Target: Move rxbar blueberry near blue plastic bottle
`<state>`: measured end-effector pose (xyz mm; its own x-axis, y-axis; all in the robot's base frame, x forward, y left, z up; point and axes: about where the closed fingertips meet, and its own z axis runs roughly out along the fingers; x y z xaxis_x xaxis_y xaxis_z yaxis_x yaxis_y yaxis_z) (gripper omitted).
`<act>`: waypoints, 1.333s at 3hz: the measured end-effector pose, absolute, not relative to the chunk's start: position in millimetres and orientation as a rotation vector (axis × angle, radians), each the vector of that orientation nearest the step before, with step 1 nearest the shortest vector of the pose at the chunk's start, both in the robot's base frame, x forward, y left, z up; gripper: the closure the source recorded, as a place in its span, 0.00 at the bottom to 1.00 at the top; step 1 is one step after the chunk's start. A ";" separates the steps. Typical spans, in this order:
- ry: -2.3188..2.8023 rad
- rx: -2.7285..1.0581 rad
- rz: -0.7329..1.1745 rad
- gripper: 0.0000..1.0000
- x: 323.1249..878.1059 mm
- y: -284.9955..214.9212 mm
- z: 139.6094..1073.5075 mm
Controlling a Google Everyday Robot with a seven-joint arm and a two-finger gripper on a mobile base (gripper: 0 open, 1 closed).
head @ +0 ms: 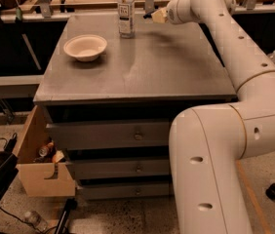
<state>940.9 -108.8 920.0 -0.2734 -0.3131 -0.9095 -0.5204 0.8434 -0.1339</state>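
Observation:
The blue plastic bottle (126, 11), clear with a white cap and a white label, stands upright at the far edge of the grey table (142, 72). My gripper (153, 15) hangs over the table's far edge, just right of the bottle and close to it. The white arm reaches to it from the right foreground. The rxbar blueberry does not show anywhere on the table top; it is held in my gripper.
A white bowl (85, 47) sits on the far left of the table, left of the bottle. Drawers (137, 135) are under the table top. An open cardboard box (42, 167) stands on the floor at the left. A rail with clutter runs behind the table.

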 end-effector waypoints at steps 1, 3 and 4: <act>1.922 -0.626 0.195 0.97 938.4 -110.2 901.7; 1.922 -0.631 0.202 0.51 939.8 -105.2 898.2; 1.925 -0.633 0.205 0.28 940.4 -102.9 895.3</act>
<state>940.4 -102.9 895.3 -0.3092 -0.3360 -0.8896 -0.5158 0.8452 -0.1400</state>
